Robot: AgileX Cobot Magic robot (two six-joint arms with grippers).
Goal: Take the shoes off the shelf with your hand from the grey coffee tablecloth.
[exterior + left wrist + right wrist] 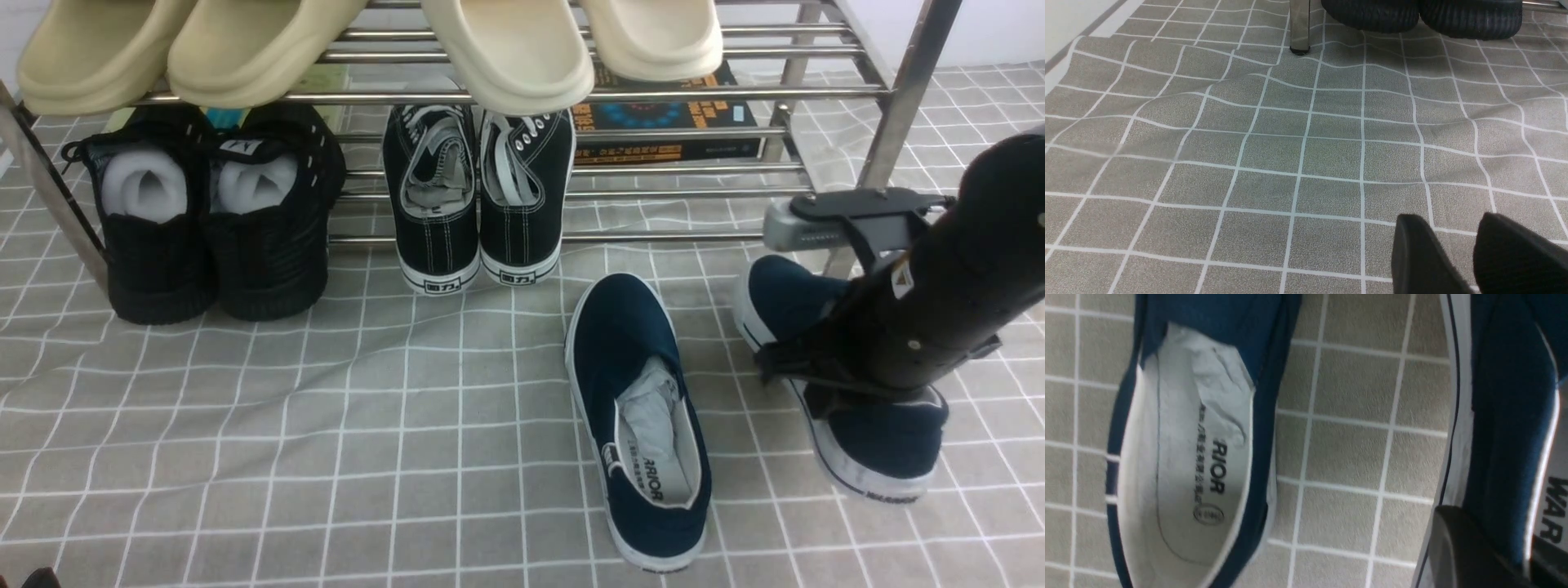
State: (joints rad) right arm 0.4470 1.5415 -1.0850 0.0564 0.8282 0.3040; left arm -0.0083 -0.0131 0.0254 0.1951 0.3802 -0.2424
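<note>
Right hand (1494,539): being kept pressed together on one side wall of the held slip-on (886,441), the navy canvas edge being pinched between its fingertips.
Held shoe: being gripped along the opening, over the grey tablecloth (326,408); whether its sole is being borne by the cloth cannot be told.
Long axis: being slanted in the front view, the toe being pointed forward and to the left, towards the shelf (669,237), the heel being turned nearer and to the right.
Shelf from the hand: being faced ahead, the held toe being set just beside the right front leg (890,122); by judgement, that leg is being risked as a snag if the shoe is being carried straight forward.
Other slip-on (616,327): being left unheld on the cloth, to the left of the held one, its toe being aimed forward and left as well.
Nearer arm: both slip-ons are being reached more easily by the right one, it is judged; the left hand (1453,222) is being held well apart, its fingers being spread a little with nothing being gripped.
Coming move: lengthwise alignment with the shelf is probably being called for before travel.
</note>
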